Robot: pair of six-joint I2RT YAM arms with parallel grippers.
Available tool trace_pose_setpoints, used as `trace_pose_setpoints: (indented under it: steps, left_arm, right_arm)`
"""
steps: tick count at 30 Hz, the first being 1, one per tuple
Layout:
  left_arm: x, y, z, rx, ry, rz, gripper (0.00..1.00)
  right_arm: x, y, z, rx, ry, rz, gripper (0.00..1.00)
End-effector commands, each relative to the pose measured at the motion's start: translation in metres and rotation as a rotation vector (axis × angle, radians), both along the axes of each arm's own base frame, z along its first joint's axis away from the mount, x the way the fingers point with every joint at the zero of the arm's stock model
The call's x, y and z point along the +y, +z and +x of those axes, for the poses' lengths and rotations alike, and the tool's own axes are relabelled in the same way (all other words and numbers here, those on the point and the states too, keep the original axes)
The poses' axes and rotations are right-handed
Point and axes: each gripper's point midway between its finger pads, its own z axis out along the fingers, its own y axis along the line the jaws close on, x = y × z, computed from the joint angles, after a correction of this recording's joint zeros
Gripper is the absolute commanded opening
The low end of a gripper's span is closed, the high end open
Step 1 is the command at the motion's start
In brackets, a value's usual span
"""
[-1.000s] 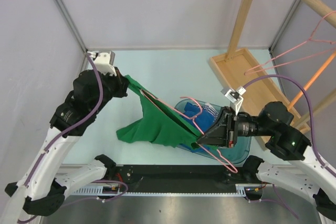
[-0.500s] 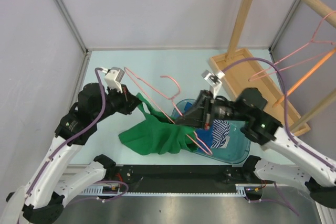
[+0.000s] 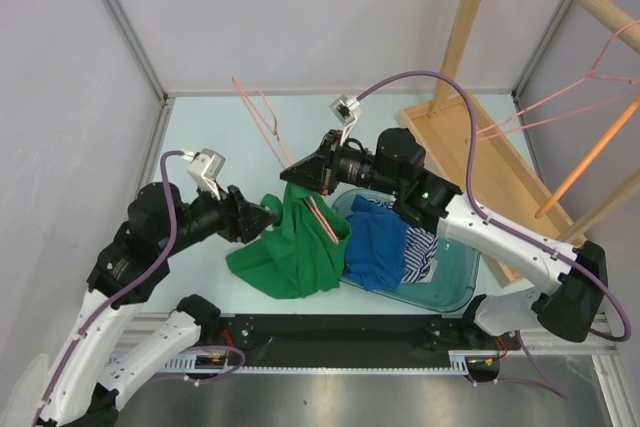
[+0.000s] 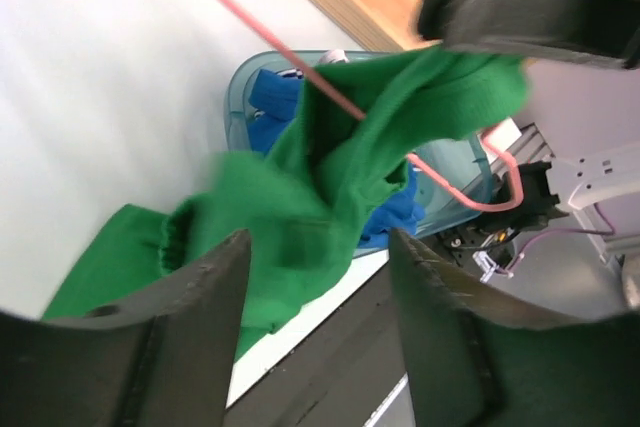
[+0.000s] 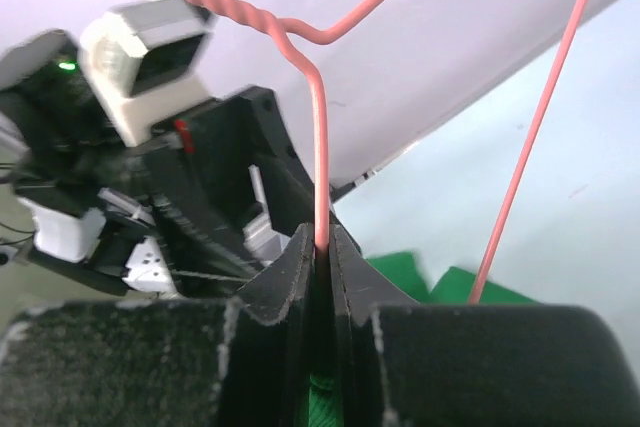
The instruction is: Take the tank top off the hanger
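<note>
Green tank top (image 3: 295, 252) lay heaped on the table against the left rim of the teal bin (image 3: 450, 292). The left gripper (image 3: 268, 217), the nearer one, faced the heap from its left, jaws apart and empty. Just beyond, the right gripper (image 3: 300, 175) pinched the pink wire hanger (image 5: 320, 147). One fold was draped over its low end. The hanger's long axis slanted up and far-left, so the cloth likely has to slide off nearward.

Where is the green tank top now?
In the top view, the green tank top lies heaped left of centre, between the left gripper and the teal bin.
</note>
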Motion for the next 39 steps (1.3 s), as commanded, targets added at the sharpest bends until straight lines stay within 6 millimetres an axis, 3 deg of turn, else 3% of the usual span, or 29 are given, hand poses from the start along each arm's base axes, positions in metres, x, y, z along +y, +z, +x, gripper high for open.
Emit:
trace_pose_setpoints:
  steps: [1, 3, 7, 14, 19, 22, 30, 32, 35, 36, 39]
  left_arm:
    - [0.01, 0.038, 0.0, -0.098, 0.036, -0.012, 0.65]
    - [0.007, 0.066, -0.003, -0.151, 0.018, -0.063, 0.67]
    - [-0.005, 0.101, 0.0, -0.224, -0.013, -0.178, 0.68]
    - [-0.02, 0.113, 0.029, -0.218, 0.026, -0.273, 0.66]
    - [-0.023, 0.119, 0.038, -0.232, 0.042, -0.314, 0.63]
    - [-0.024, 0.117, 0.042, -0.236, 0.046, -0.307, 0.48]
    - [-0.014, 0.126, 0.063, -0.376, 0.11, -0.211, 0.03]
    - [-0.008, 0.132, 0.069, -0.453, 0.134, -0.165, 0.0]
    - [0.001, 0.142, 0.073, -0.587, 0.155, -0.086, 0.0]
    - [0.003, 0.146, 0.071, -0.632, 0.147, -0.065, 0.0]
    - [0.011, 0.156, 0.063, -0.773, 0.143, -0.007, 0.0]
  right_arm:
    - [0.004, 0.031, 0.007, -0.083, -0.04, 0.07, 0.0]
    - [0.004, 0.024, 0.004, -0.073, -0.029, 0.055, 0.0]
    - [0.005, 0.019, -0.009, -0.06, 0.004, 0.041, 0.0]
    - [0.012, 0.01, -0.04, -0.029, 0.068, 0.019, 0.0]
    - [0.013, 0.009, -0.058, -0.032, 0.094, 0.019, 0.0]
    - [0.014, 0.009, -0.063, -0.036, 0.106, 0.023, 0.0]
    - [0.029, -0.003, -0.045, -0.08, 0.108, -0.015, 0.0]
    - [0.028, -0.007, -0.033, -0.07, 0.079, -0.037, 0.09]
    - [0.02, -0.021, -0.006, -0.005, -0.012, -0.105, 0.4]
    - [0.014, -0.02, 0.002, 0.002, -0.041, -0.112, 0.55]
    - [-0.001, -0.023, 0.004, 0.017, -0.066, -0.145, 0.74]
